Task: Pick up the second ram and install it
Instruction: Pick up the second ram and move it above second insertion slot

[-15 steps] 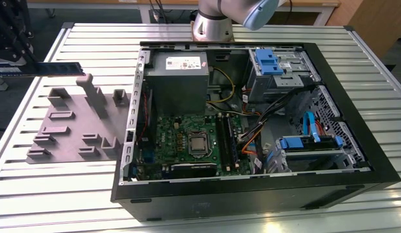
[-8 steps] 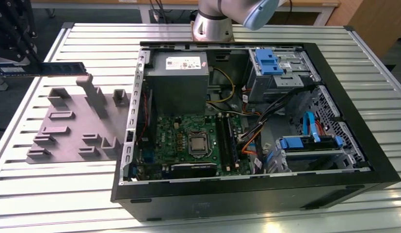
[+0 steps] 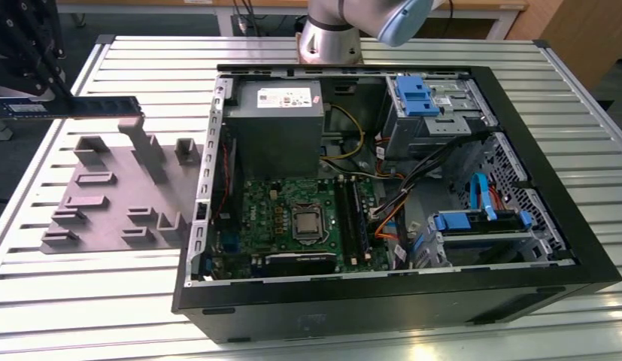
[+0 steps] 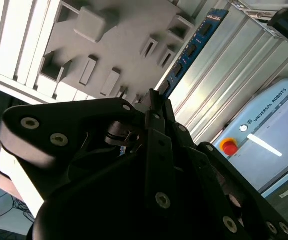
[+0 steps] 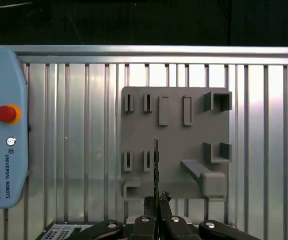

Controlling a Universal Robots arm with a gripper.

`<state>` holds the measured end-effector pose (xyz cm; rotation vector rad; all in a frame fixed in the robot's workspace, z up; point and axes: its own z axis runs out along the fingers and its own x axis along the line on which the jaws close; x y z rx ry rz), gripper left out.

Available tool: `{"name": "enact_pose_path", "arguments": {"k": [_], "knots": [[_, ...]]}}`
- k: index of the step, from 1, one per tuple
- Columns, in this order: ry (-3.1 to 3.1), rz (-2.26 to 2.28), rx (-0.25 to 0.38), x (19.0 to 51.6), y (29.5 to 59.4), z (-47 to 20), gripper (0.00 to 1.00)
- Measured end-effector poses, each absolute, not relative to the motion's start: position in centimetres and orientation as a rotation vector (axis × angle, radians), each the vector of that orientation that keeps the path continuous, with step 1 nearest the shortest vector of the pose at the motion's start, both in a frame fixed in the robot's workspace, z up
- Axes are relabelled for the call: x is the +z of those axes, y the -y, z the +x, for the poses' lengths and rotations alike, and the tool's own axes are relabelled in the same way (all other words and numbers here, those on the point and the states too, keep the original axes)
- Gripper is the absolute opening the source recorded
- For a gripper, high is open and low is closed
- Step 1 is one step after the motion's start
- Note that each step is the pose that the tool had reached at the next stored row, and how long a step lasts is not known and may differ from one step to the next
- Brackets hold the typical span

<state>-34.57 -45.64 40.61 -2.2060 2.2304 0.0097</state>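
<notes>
The fingers [image 5: 165, 199] are clamping shut near the middle of the second ram [image 3: 85, 107], holding it above the grey fixture [image 3: 110, 203] on the slatted worktop [image 3: 110, 301]. In the exterior view the stick is lying level, with its long axis running from the exterior view's left toward the open computer case [image 3: 551, 226] and one end pointing at the case. The first wrist view is catching it edge-on, as a thin line over the fixture. The second wrist view is showing its blue face and black chips stretching away from the fingers. A teach pendant [image 5: 1, 125] is lying on the worktop off to one side of the fixture, and the motherboard [image 3: 290, 218] is sitting inside the case.
</notes>
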Motion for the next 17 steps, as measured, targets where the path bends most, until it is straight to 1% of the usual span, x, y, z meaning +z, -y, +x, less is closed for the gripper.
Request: {"name": "enact_pose_path", "arguments": {"k": [17], "knots": [[-2.23,-2.206,0.01,40.6,45.6,-33.4,0.14]]}}
